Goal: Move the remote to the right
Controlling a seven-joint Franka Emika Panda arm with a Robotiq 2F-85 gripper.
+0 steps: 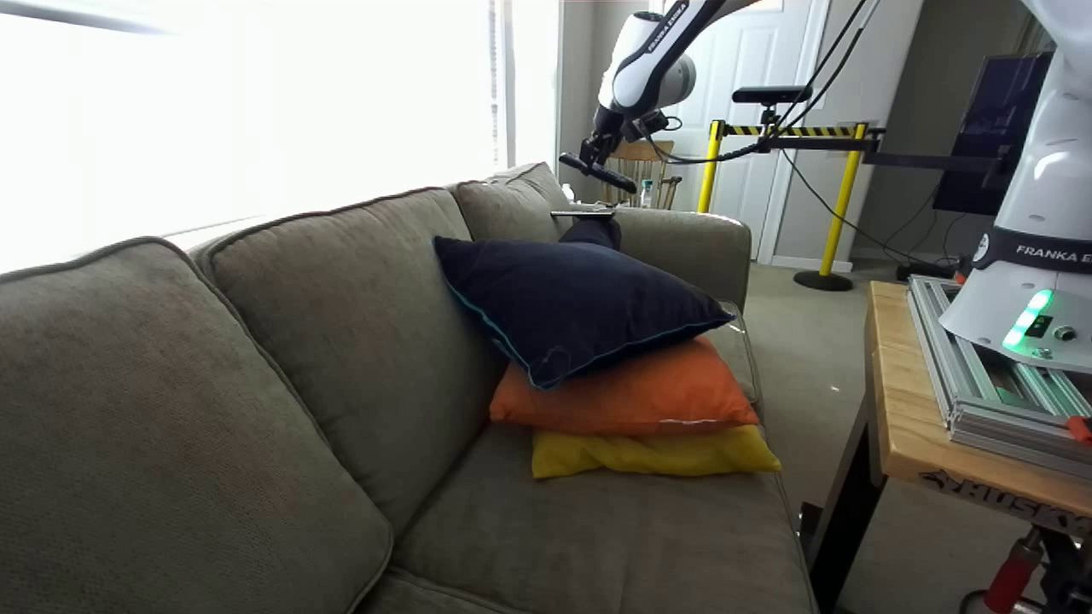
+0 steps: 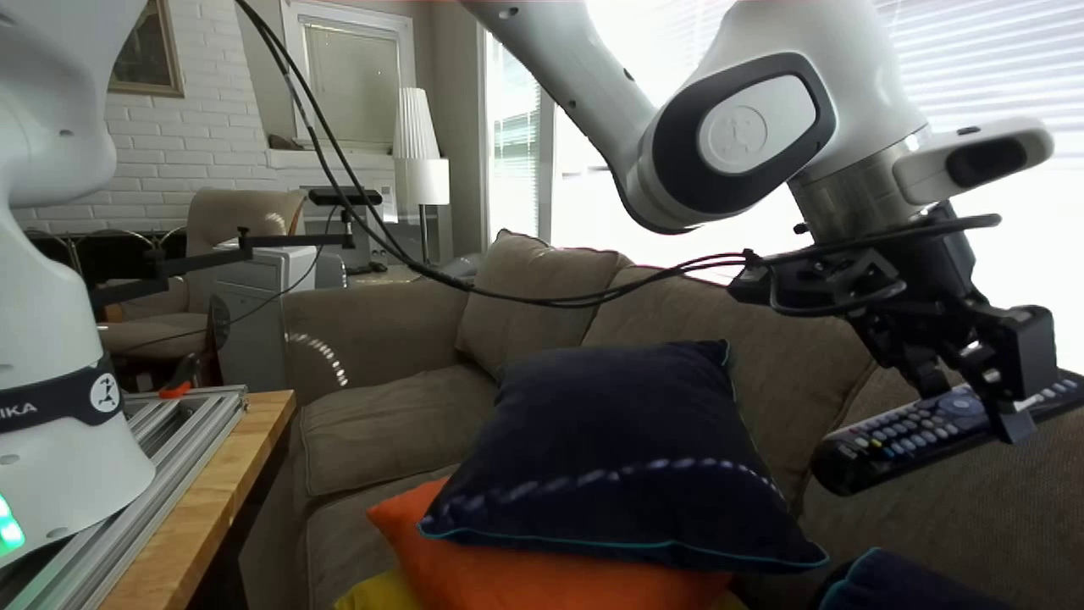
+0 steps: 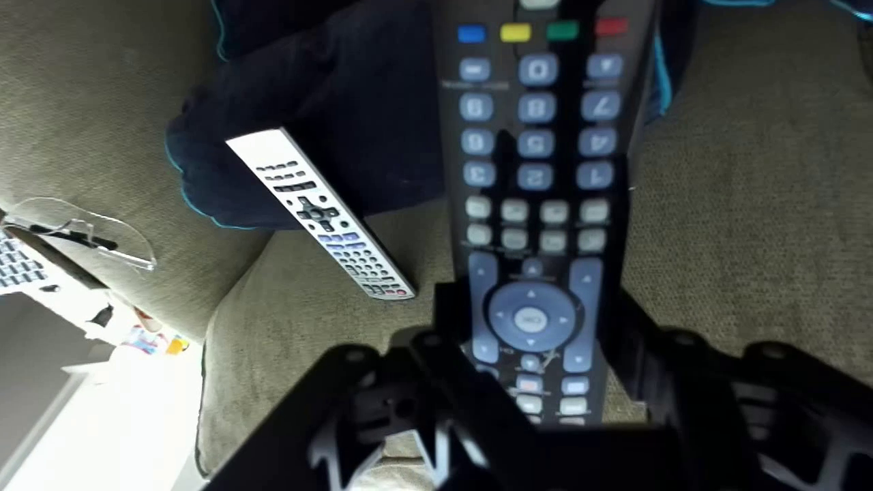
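Observation:
The dark grey-black remote [image 2: 906, 436] with blue-grey buttons is held in the air at my gripper [image 2: 976, 407]. In the wrist view the remote [image 3: 535, 153] lies lengthwise between the two fingers of my gripper [image 3: 535, 317], which press on its long sides near the round button pad. In an exterior view the remote [image 1: 618, 180] hangs slightly tilted under the gripper [image 1: 593, 164], above the far end of the sofa. Its lower end is partly hidden by the gripper in the wrist view.
A silver remote [image 3: 320, 215] lies partly on a smaller navy pillow [image 3: 307, 123] below. The large navy pillow [image 1: 580, 298] tops an orange pillow [image 1: 631, 396] and a yellow pillow [image 1: 657, 452]. Glasses [image 3: 89, 235] lie on the sofa arm [image 1: 682, 243]. Sofa back cushions [image 1: 341, 324] stand alongside.

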